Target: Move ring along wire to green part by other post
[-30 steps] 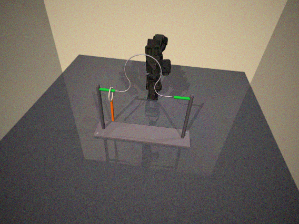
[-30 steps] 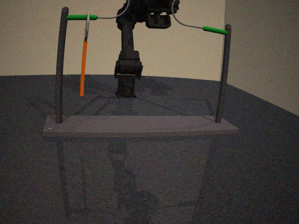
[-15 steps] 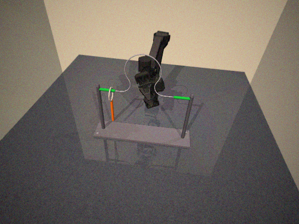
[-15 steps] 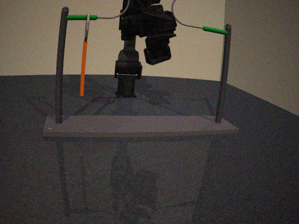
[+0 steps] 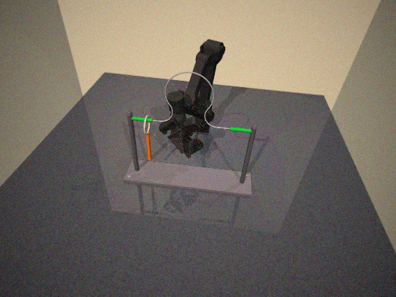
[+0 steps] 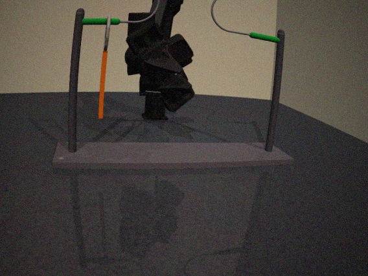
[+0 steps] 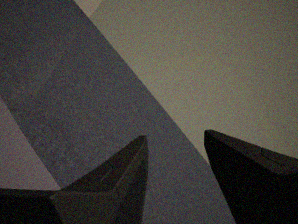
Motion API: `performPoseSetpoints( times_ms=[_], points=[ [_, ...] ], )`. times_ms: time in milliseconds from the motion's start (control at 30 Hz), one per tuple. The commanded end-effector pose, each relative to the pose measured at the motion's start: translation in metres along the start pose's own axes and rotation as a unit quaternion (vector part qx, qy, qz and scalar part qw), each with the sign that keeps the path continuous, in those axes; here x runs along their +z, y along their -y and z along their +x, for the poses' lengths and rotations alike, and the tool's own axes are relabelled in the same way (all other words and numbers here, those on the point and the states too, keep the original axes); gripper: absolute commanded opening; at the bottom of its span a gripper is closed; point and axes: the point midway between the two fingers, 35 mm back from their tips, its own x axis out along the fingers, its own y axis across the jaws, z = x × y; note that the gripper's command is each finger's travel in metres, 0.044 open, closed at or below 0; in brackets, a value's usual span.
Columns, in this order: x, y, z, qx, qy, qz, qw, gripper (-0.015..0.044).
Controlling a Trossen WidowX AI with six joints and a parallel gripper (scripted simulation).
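The pale ring [image 5: 144,126] [image 6: 107,38] hangs around the left green part [image 5: 136,118] [image 6: 94,21] of the wire, near its inner end. Its orange handle [image 5: 148,146] [image 6: 103,84] points down, clear of the base. The thin grey wire [image 5: 189,72] [image 6: 227,31] arches to the right green part [image 5: 240,130] [image 6: 264,37]; its top is out of the exterior view. My gripper [image 7: 175,140] is partly open, with nothing between its fingers. In the top view it is low, to the right of the handle and apart from it.
The left post [image 5: 134,146] [image 6: 74,87] and right post [image 5: 247,157] [image 6: 275,94] stand on the pale base [image 5: 192,178] [image 6: 175,155]. The arm [image 5: 198,78] [image 6: 162,19] shows through the wire's arch in the top view. The base's edge also shows in the wrist view [image 7: 20,160] at the left.
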Motion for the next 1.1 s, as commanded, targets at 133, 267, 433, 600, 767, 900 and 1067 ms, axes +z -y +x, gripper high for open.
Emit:
performPoseSetpoints(
  times_ms=[133, 267, 433, 600, 767, 900, 1067],
  points=[
    [-0.057, -0.003, -0.028, -0.026, -0.031, 0.113, 0.993, 0.016],
    [-0.082, -0.008, -0.048, -0.044, -0.042, 0.174, 0.983, 0.016],
    [-0.108, -0.016, -0.075, -0.069, -0.051, 0.25, 0.965, 0.016],
    [-0.126, -0.027, -0.104, -0.098, -0.056, 0.322, 0.94, 0.016],
    [-0.137, -0.038, -0.132, -0.128, -0.055, 0.392, 0.909, 0.016],
    [-0.14, -0.044, -0.145, -0.143, -0.053, 0.425, 0.892, 0.016],
    [-0.14, -0.044, -0.145, -0.143, -0.053, 0.425, 0.892, 0.016]
  ],
)
